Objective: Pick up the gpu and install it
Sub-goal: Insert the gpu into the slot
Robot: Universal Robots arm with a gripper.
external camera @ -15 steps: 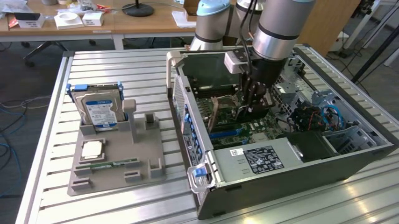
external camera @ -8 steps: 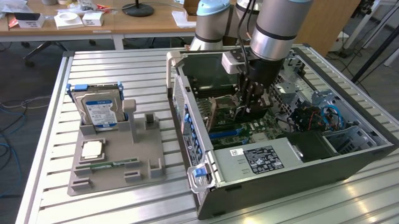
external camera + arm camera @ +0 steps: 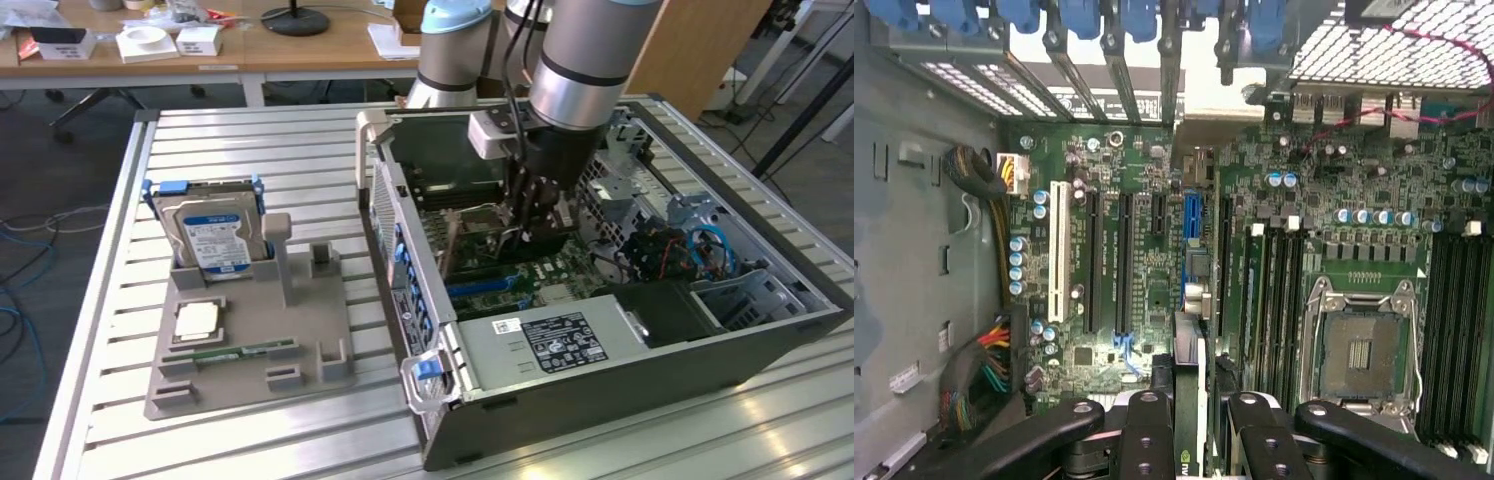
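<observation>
tool point(image 3: 1194, 412) clamped tight on gpu point(image 3: 1199, 385), bottom centre of frame, inside case point(image 3: 641, 400) above motherboard point(image 3: 1144, 260) slots. pickup done, seating looks not done yet

Bright even light, glare on the table point(image 3: 747, 440), dimmer inside the case point(image 3: 641, 390)

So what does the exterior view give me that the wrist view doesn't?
Exterior view: the grey tray beside the computer case, holding the hard drive, a processor chip and a memory stick, plus the arm reaching into the case. Wrist view: a close look at the long card slots and the empty processor socket, with the graphics card edge-on between the fingers. Both: the hand low over the motherboard inside the open case.
</observation>
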